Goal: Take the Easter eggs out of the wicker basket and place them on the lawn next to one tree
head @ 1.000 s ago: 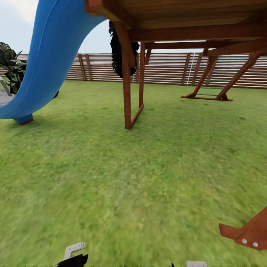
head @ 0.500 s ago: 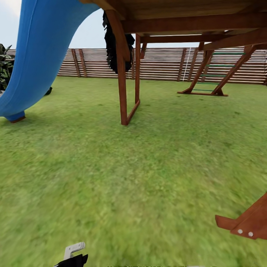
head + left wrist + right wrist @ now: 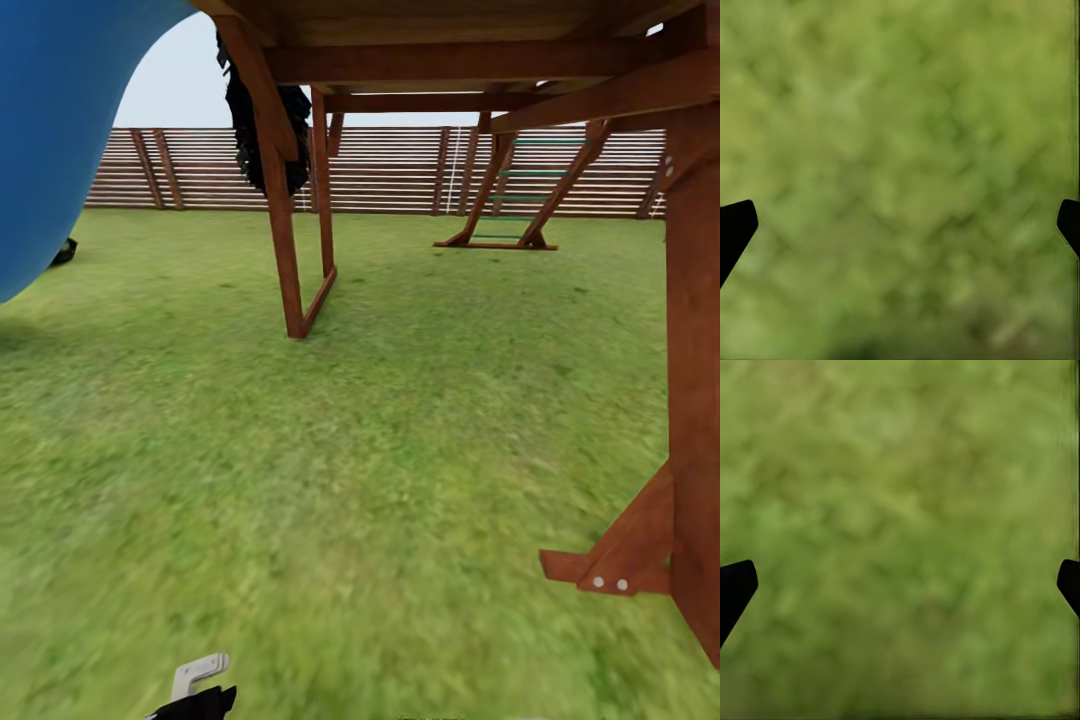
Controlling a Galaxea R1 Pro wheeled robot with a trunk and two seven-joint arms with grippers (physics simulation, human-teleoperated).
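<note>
— Green lawn (image 3: 300, 480) all across the head view, same as half a second back?
— Same grass, but whole picture slid leftward, so camera swung, not the things. Blue slide (image 3: 50, 130) now cut down to a slab at 10 o'clock, foot lost past the edge. Wooden play frame (image 3: 290, 230) shifted toward 11 o'clock. Thick brown post (image 3: 692, 380) newly in at 3 o'clock, with angled brace bolted at its base.
— Arms?
— Hardly seen from the head: just a pale bracket and black part of the left arm (image 3: 195, 690) at 7 o'clock, unmoved in the picture. Left claw (image 3: 900, 221) spread wide over blurred grass, dark fingertips (image 3: 735, 229) at opposite edges, holding nothing. Right claw (image 3: 900, 581) likewise spread, likewise over grass.
— Hard to read?
— Dark ragged tyre-like thing at 11 o'clock, half hidden behind a beam. Slatted fence (image 3: 400, 170) and green-runged ladder (image 3: 510, 200) far off. Both wrist views blurred.
</note>
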